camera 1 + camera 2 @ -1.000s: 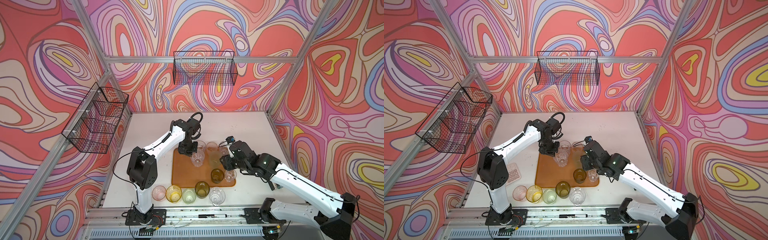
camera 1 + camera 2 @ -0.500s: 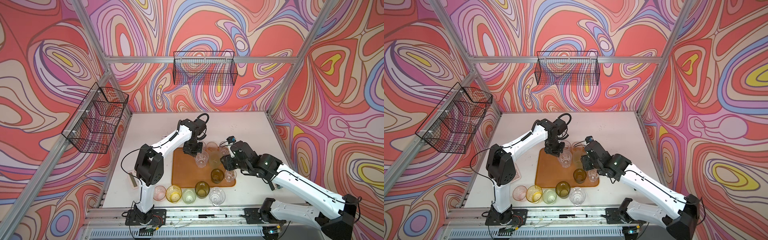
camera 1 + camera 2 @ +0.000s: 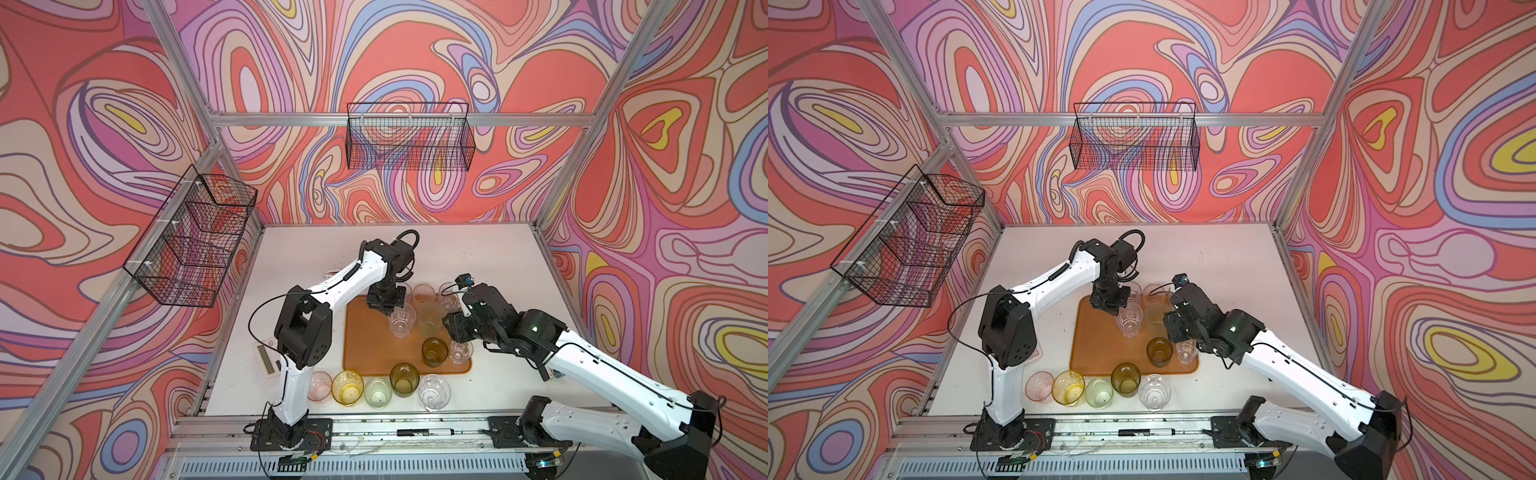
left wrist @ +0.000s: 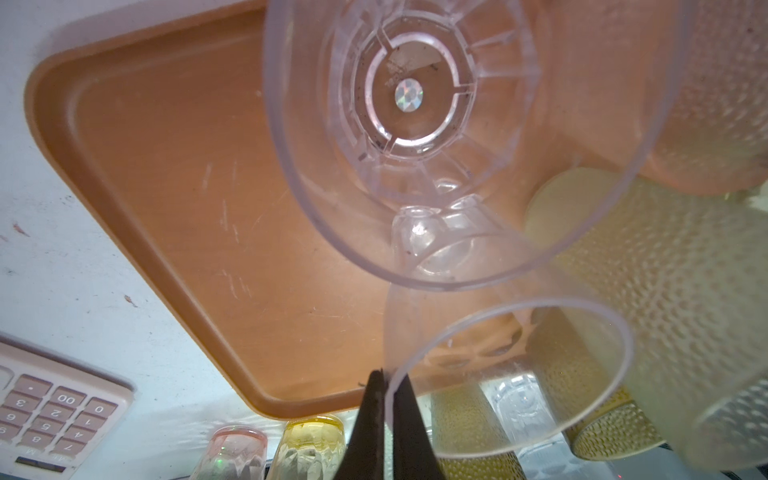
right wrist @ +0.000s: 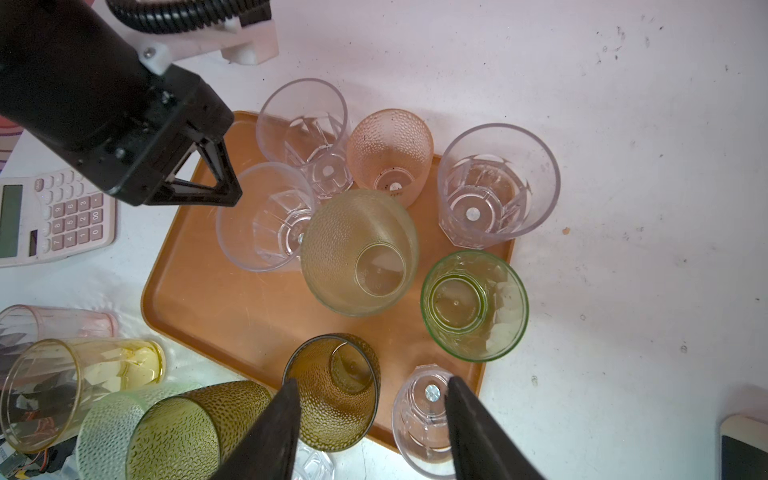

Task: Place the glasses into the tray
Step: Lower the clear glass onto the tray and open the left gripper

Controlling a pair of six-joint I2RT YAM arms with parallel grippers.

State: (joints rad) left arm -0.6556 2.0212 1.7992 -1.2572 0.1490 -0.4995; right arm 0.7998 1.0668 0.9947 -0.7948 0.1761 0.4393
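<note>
The orange-brown tray (image 3: 365,349) (image 3: 1096,349) lies mid-table. My left gripper (image 3: 386,305) (image 4: 386,376) is shut on the rim of a clear glass (image 3: 402,322) (image 4: 507,374) over the tray's far part; whether its base touches the tray I cannot tell. Beside it on the tray stand a tall frosted green glass (image 3: 428,318), a dark olive glass (image 3: 434,351) and a small clear glass (image 3: 460,352). My right gripper (image 3: 451,328) (image 5: 372,384) hangs open above those last two, holding nothing. Several glasses (image 3: 377,392) line the table in front of the tray.
A pink calculator (image 3: 268,359) lies left of the tray. A pink glass (image 3: 423,291) and a clear glass (image 3: 449,291) stand at the tray's far edge. Black wire baskets hang on the back wall (image 3: 409,137) and the left wall (image 3: 195,245).
My left arm has swung a little to the right, carrying the clear glass further over the tray. The right arm has stayed in place.
</note>
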